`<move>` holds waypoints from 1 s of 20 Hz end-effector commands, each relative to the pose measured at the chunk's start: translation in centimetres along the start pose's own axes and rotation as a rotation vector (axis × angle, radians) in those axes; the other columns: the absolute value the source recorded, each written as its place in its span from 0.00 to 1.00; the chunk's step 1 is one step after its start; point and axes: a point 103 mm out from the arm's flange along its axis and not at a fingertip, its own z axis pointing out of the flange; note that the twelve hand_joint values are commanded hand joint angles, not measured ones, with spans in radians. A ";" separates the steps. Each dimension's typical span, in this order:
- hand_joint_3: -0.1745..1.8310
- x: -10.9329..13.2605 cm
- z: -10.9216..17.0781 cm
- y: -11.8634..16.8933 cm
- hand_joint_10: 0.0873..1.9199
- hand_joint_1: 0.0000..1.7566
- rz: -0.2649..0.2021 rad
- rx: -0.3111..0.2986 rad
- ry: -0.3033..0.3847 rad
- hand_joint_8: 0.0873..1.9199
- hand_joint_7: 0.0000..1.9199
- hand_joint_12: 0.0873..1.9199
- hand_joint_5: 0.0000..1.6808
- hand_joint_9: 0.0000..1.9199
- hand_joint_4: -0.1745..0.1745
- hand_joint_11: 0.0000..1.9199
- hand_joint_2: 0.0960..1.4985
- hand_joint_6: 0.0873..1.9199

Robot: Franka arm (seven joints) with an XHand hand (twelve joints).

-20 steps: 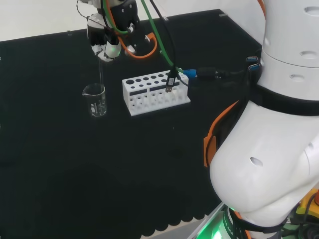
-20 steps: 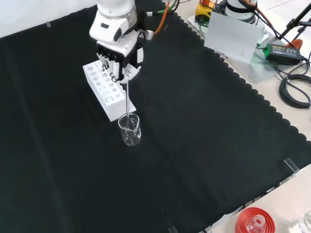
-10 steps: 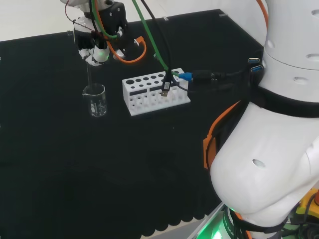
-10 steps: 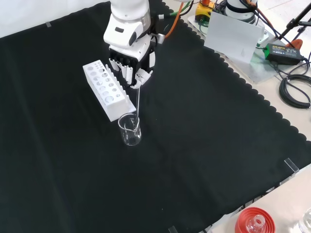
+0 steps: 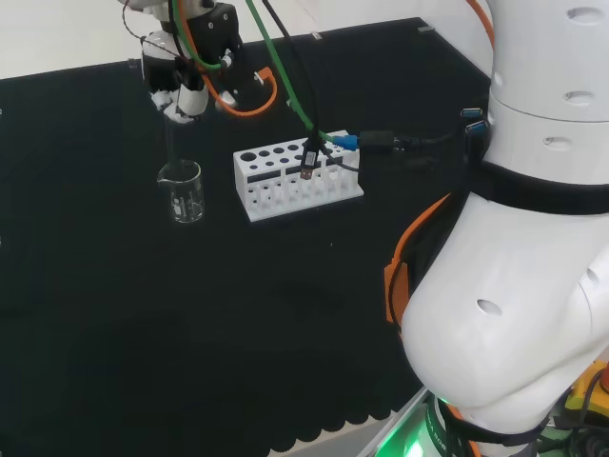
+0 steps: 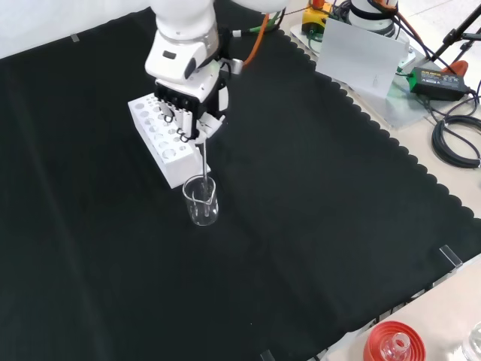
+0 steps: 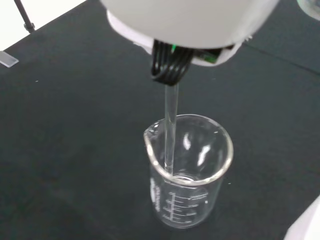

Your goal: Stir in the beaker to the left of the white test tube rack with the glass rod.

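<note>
"How many things were on the counter [image 6: 316,188]?"

"One beaker [image 6: 201,201], one glass rod [image 6: 204,159], one white test tube rack [image 6: 163,137]. The robot hand [image 6: 188,105] pinched the rod's top; the beaker stood right below, rod inside."

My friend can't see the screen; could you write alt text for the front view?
A black and white robot hand holds a thin clear glass rod dipped into a small clear glass beaker on black cloth, beside a white test tube rack.
</note>
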 end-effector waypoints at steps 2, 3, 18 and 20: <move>0.56 -2.3 -0.2 -0.7 0.06 0.76 0.022 -0.001 0.001 0.38 0.73 0.29 0.70 0.98 0.00 0.85 0.29 0.39; 0.56 -2.4 -0.2 -0.9 0.06 0.76 0.025 -0.002 0.002 0.38 0.73 0.29 0.70 0.98 0.00 0.85 0.29 0.39; 0.56 1.8 -0.6 -2.1 0.06 0.76 -0.007 -0.009 -0.015 0.38 0.73 0.29 0.70 0.98 0.00 0.85 0.29 0.40; 0.56 2.1 -0.5 -1.7 0.06 0.76 -0.015 -0.007 -0.015 0.38 0.73 0.29 0.70 0.98 0.00 0.85 0.29 0.40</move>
